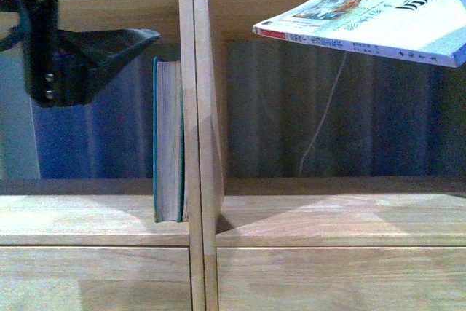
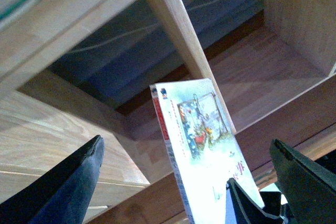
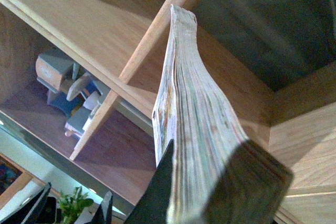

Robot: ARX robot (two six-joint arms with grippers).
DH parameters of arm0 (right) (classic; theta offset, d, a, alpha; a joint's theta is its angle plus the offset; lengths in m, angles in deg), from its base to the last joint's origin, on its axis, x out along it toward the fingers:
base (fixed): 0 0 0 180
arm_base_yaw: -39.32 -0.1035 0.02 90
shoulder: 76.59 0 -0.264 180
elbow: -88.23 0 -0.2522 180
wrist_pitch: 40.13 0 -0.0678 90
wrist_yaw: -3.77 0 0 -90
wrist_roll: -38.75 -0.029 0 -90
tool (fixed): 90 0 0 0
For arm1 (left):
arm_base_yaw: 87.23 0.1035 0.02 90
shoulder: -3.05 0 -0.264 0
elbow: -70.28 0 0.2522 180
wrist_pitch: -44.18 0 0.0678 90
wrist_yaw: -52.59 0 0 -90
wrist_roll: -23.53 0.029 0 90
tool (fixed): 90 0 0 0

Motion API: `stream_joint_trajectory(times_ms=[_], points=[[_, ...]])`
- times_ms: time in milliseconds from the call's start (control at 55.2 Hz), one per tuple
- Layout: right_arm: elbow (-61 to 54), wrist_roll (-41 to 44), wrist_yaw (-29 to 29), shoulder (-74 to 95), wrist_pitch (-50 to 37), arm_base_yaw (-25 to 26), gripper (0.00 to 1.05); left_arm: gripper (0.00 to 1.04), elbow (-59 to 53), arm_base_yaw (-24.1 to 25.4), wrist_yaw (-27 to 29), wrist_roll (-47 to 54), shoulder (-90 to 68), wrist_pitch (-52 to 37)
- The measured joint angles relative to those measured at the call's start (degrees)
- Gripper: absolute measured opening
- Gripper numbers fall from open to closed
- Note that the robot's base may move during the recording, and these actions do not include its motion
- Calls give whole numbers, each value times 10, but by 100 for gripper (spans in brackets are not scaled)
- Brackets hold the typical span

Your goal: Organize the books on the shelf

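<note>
Currently your right tool clamps the paperback flat, high in the shelf's right compartment; it likely needs turning upright. The teal book stands against the divider for support. Left tool released, empty.

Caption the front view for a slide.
Green book stands upright against the shelf divider while a paperback hangs tilted at upper right.

Two books: thick teal book, thin paperback; one shelf.
</note>
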Motion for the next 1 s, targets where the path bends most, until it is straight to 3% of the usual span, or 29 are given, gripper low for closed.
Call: stream_joint_trajectory(times_ms=[109,362,996], points=[[8,-12,-7,3,-1,18,7,97,9,-27,8,-2,-14,-2],[46,-54,-12,20,3,50,7,97,9,-37,22,-14,-22,-11],[56,-80,-15,-64,64,-53,7,97,56,-64,30,3,-54,-1]])
